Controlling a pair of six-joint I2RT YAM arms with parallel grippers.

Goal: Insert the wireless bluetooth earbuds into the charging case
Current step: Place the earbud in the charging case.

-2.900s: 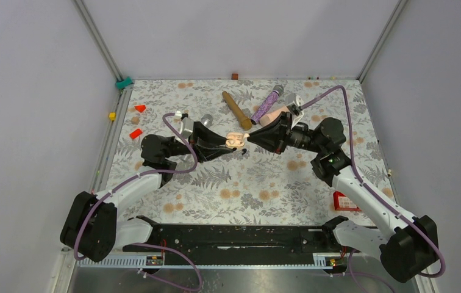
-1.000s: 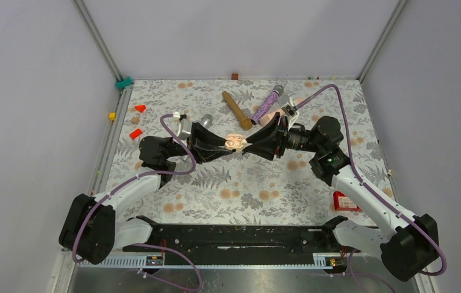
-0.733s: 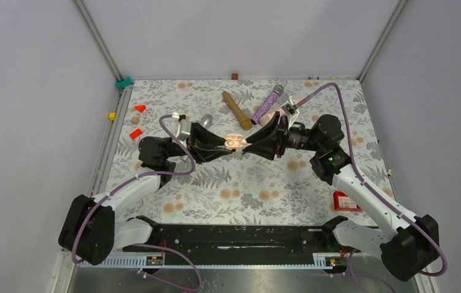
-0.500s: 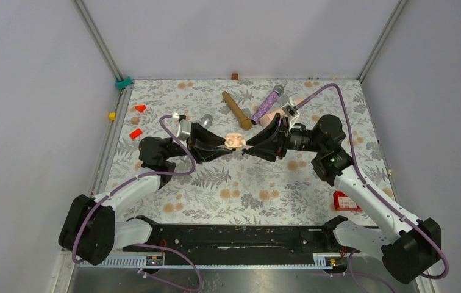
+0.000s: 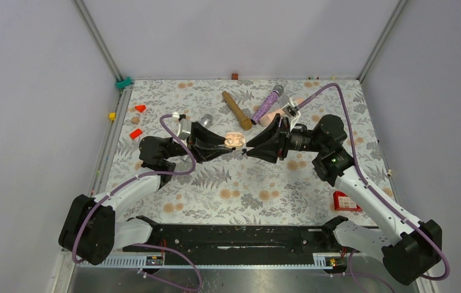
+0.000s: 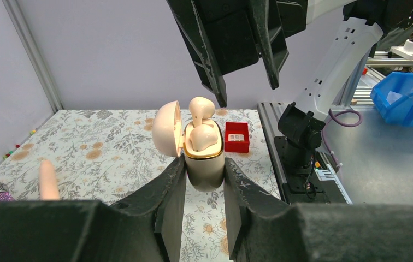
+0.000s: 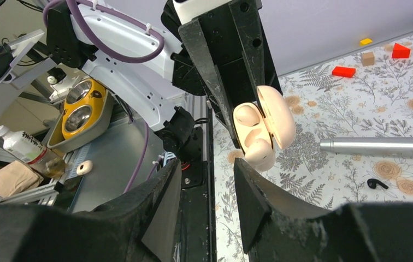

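We see the left gripper (image 6: pixel 204 162) clamped tight on the cream charging case (image 7: pixel 260 126), held upright at the centre of the left wrist view with its lid swung open to the left. One cream earbud (image 6: pixel 203 139) sits in its well; the other earbud (image 6: pixel 200 108) stands up out of the case. The right gripper (image 7: pixel 207 164), partly spread and empty, hangs just above, at the top of that frame.

Table (image 5: pixel 246 189) centre: charging case (image 5: pixel 235 140) between left gripper (image 5: pixel 227 144) fingers | in case: first earbud (image 6: pixel 201 139) seated, second earbud (image 6: pixel 200 109) upright, protruding above it | right gripper (image 5: pixel 247 148) just right, apart | behind: stick microphone (image 5: pixel 236 110), second microphone (image 5: pixel 267 104) to its right
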